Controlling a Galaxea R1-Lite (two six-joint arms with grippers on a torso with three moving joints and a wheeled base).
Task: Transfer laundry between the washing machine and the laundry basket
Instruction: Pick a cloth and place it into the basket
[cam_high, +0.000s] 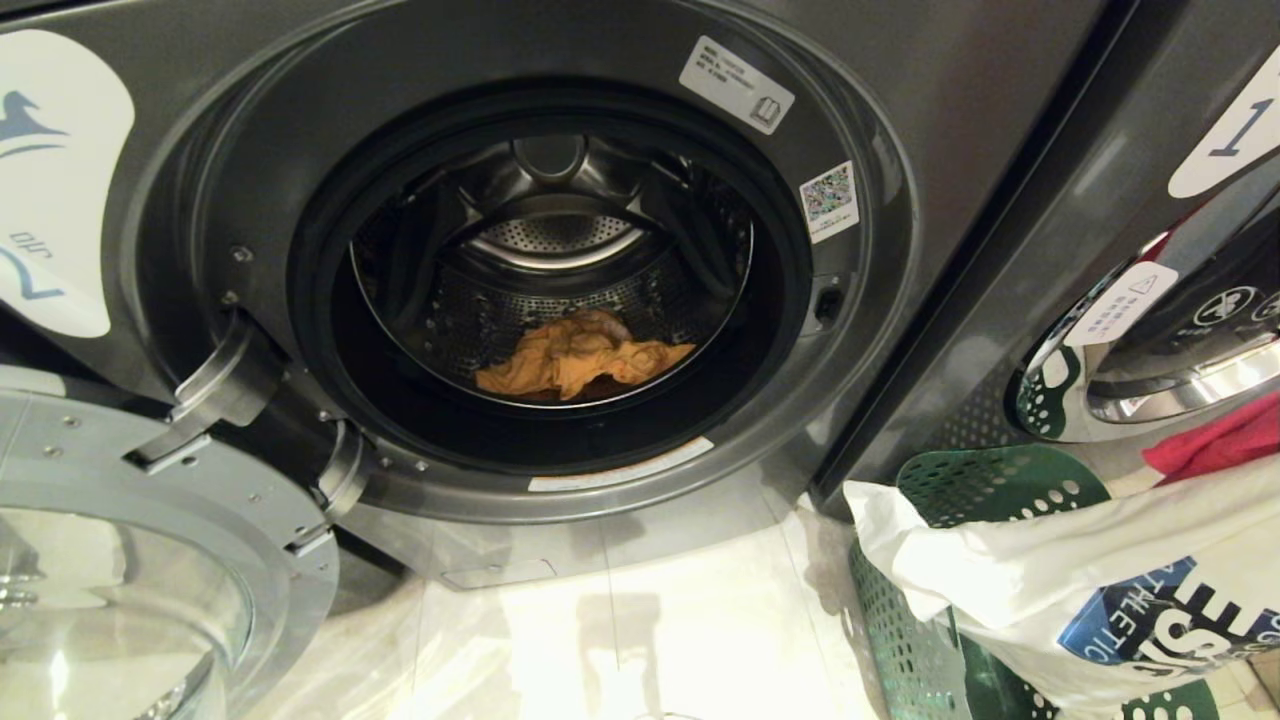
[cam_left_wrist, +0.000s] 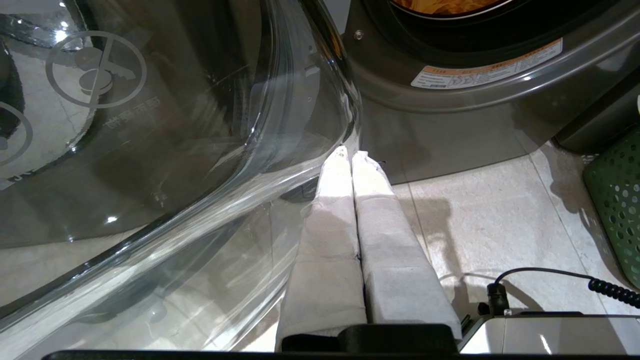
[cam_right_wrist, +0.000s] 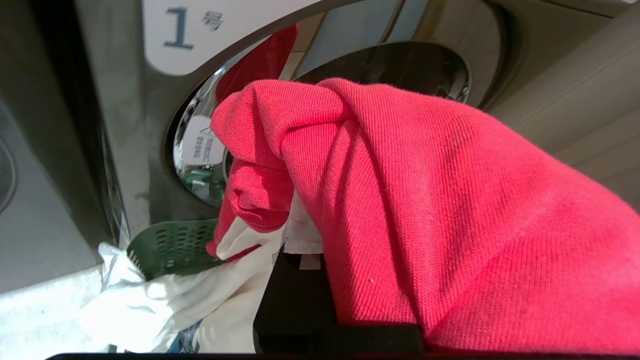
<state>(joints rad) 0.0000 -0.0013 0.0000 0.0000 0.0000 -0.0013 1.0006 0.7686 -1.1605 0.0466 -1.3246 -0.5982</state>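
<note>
The washing machine stands with its round door swung open to the left. An orange-yellow garment lies on the drum floor. The green laundry basket sits on the floor to the right, with a white printed garment draped over its rim. Above the basket my right gripper is shut on the red-pink garment, which covers most of its fingers. That red cloth shows at the head view's right edge. My left gripper is shut and empty, low beside the glass door.
A like washer labelled 1 stands right behind the basket, its chrome door closed. Pale floor tiles lie below the open machine. The open door takes up the lower left. A coiled black cable runs by the left wrist.
</note>
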